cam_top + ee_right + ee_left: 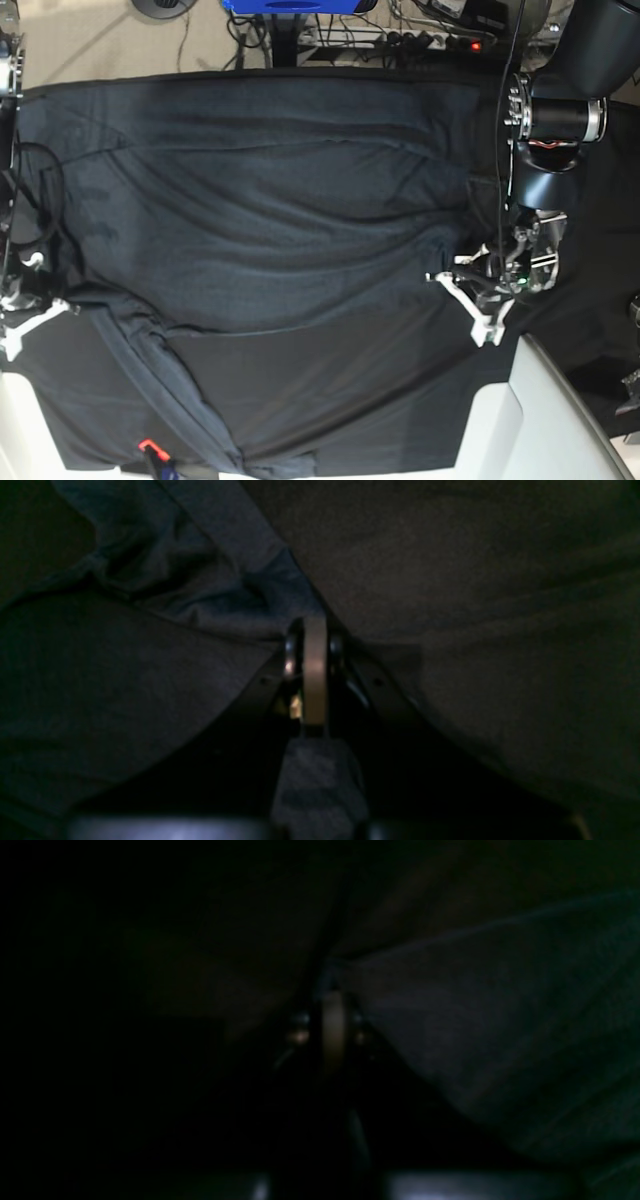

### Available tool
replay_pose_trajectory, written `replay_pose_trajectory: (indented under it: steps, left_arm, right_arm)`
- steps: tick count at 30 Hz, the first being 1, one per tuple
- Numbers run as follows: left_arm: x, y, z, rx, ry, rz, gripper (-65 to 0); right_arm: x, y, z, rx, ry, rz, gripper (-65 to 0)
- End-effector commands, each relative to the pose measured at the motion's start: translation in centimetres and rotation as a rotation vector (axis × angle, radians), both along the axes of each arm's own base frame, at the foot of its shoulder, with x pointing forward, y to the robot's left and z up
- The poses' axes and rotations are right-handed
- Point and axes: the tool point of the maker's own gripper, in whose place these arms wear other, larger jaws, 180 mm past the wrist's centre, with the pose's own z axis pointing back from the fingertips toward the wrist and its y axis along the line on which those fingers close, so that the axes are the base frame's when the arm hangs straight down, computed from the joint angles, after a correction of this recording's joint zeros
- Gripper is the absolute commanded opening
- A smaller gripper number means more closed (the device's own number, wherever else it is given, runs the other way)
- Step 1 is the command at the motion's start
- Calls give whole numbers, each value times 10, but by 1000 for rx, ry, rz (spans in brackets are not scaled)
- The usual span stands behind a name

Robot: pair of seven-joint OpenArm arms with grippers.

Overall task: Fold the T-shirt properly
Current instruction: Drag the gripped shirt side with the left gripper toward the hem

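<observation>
The charcoal-grey T-shirt [280, 220] lies spread wide over the black table cloth [600, 230], with creases across its middle and a bunched fold running down at the lower left. My left gripper [450, 270] is at the shirt's right edge; in the left wrist view its fingers [331, 1015] are pressed together with T-shirt cloth [475, 1015] gathered at the tip. At the shirt's left edge, my right gripper [66, 303] is shut [315, 630] on T-shirt cloth [125, 670], and a strip of cloth hangs below the fingers.
White robot housing [545, 410] fills the near right corner, and more of it the near left. A small orange item [148, 446] sits at the near edge. Cables and a power strip [430, 38] lie on the floor behind the table.
</observation>
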Motion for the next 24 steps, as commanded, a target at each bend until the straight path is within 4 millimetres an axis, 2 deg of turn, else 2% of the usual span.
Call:
replay_pose_trajectory:
  steps: [1,6,11,19,24]
  left_arm:
    - [18,2,18,-7,-57,4,-650]
    - [39,1,39,-7,-103,1,-650]
    - [63,1,73,7,-194,-16,-650]
    - [76,-9,107,34,-249,-66,-650]
    - [71,-11,106,40,-245,-76,-650]
  right_arm:
    - [15,-10,22,-23,-64,-6,-644]
    - [16,-11,23,-25,-74,-9,-644]
    - [20,-17,27,-39,-97,-15,-644]
    - [28,-31,43,-74,-141,-25,-644]
    - [31,-51,56,-136,-183,-33,-644]
